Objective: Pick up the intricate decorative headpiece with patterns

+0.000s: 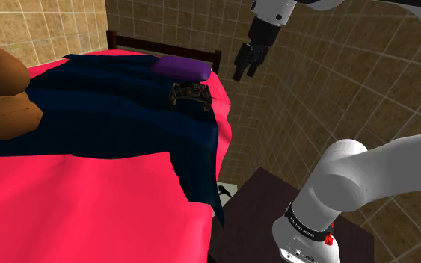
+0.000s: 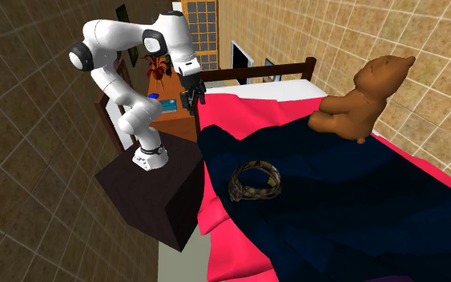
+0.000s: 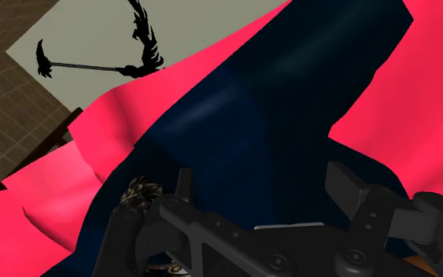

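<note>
The headpiece point(image 1: 191, 95) is a dark, patterned ring with brown and gold markings. It lies flat on the navy blanket point(image 1: 104, 104) of the bed, just in front of a purple pillow point(image 1: 180, 68). In the second exterior view the headpiece point(image 2: 255, 181) rests near the blanket's edge facing the stand. My gripper point(image 1: 246, 72) hangs open in the air beyond the bed's edge, well above and to the shoulder view's right of the ring, holding nothing. In the wrist view the fingers point(image 3: 182, 187) stand apart, and a bit of the headpiece point(image 3: 142, 191) peeks out beside the hand.
A brown teddy bear point(image 2: 364, 100) sits on the bed by the tiled wall. The pink bedspread point(image 1: 81, 209) drapes over the bed's side. A dark headboard point(image 1: 164, 46) stands behind the pillow. A wooden side table point(image 2: 167, 120) with a plant stands behind the arm, next to the dark stand point(image 2: 155, 196).
</note>
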Robot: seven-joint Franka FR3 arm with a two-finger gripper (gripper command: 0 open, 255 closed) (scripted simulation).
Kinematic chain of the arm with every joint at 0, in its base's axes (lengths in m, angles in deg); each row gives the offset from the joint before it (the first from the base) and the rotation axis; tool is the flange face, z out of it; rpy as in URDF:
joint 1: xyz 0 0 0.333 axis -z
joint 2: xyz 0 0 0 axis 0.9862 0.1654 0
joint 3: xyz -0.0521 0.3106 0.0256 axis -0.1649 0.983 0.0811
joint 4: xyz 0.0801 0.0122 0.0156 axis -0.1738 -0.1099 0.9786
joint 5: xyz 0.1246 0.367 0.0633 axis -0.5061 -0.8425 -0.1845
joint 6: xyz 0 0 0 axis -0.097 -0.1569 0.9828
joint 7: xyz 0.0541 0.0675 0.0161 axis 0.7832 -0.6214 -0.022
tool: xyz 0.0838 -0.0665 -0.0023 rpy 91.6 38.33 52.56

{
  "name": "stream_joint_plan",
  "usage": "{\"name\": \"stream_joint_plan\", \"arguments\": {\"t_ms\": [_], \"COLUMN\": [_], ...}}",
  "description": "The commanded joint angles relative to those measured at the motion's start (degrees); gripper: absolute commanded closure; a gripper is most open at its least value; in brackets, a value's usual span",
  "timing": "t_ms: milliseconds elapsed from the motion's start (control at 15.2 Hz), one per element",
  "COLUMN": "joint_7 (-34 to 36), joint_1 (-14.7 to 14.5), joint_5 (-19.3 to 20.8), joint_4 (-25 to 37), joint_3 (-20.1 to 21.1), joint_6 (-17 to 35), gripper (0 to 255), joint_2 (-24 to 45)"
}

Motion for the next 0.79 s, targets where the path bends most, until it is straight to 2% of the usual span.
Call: {"name": "stream_joint_plan", "arguments": {"t_ms": [0, 726], "joint_7": [0.0, -8.2], "joint_1": [0.0, -1.2], "joint_5": [0.0, 0.2], "joint_4": [0.0, 12.5], "joint_3": [0.0, -3.5], "joint_6": [0.0, 9.4], "gripper": [0, 0], "joint_2": [0.0, 25.5]}}
